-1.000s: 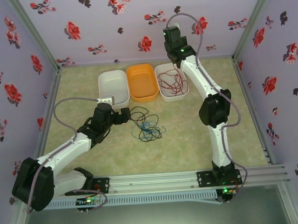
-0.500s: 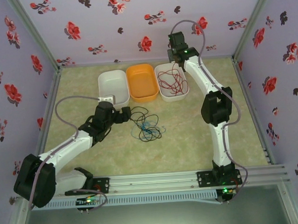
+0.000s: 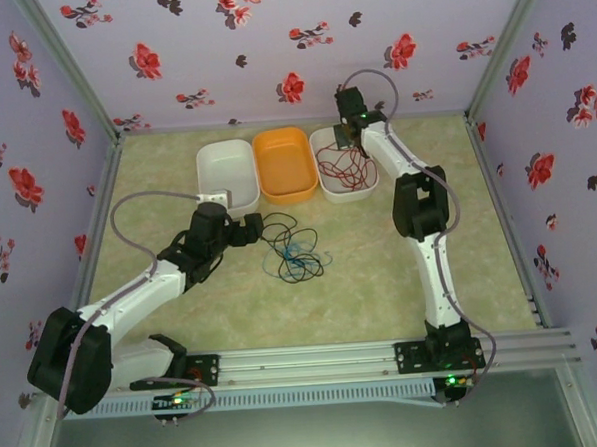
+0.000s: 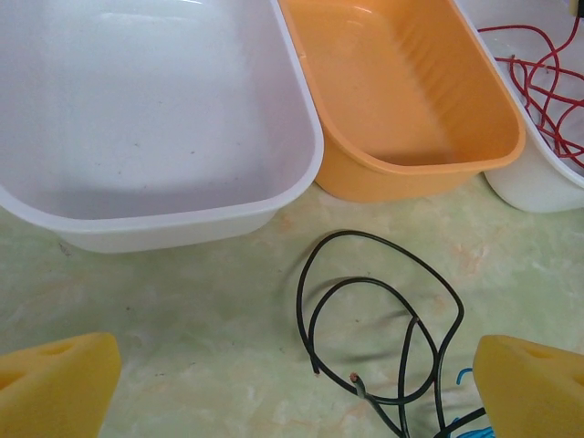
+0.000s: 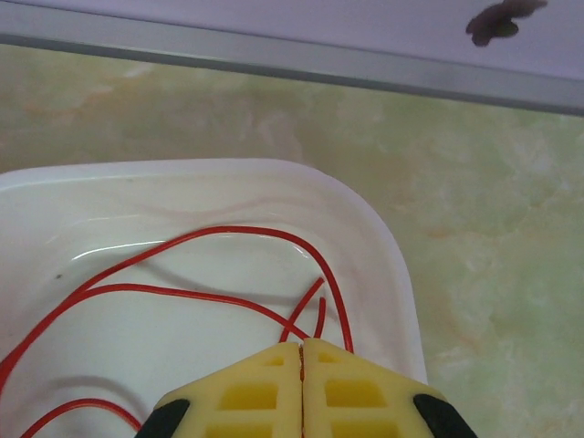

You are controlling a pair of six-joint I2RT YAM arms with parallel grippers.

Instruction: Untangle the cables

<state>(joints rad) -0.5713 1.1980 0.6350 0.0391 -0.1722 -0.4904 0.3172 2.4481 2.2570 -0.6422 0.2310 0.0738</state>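
Pinches the red cable (image 5: 182, 245) between the closed pads of the right gripper (image 5: 302, 345) over the rightmost white tub (image 5: 383, 246) holding its loops, and spreads the left gripper (image 4: 294, 388) wide above the black cable (image 4: 358, 232) and light blue cable (image 4: 463, 372) on the table (image 4: 182, 301) before the orange tub (image 4: 401, 173).

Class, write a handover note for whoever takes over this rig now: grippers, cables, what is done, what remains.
Left gripper: open, low over the table by the black cable.
Right gripper: shut on the red cable, down in the right white tray.
Done: red cable lies in that tray.
Left to do: black cable and light blue cable lie tangled on the table; separate them.
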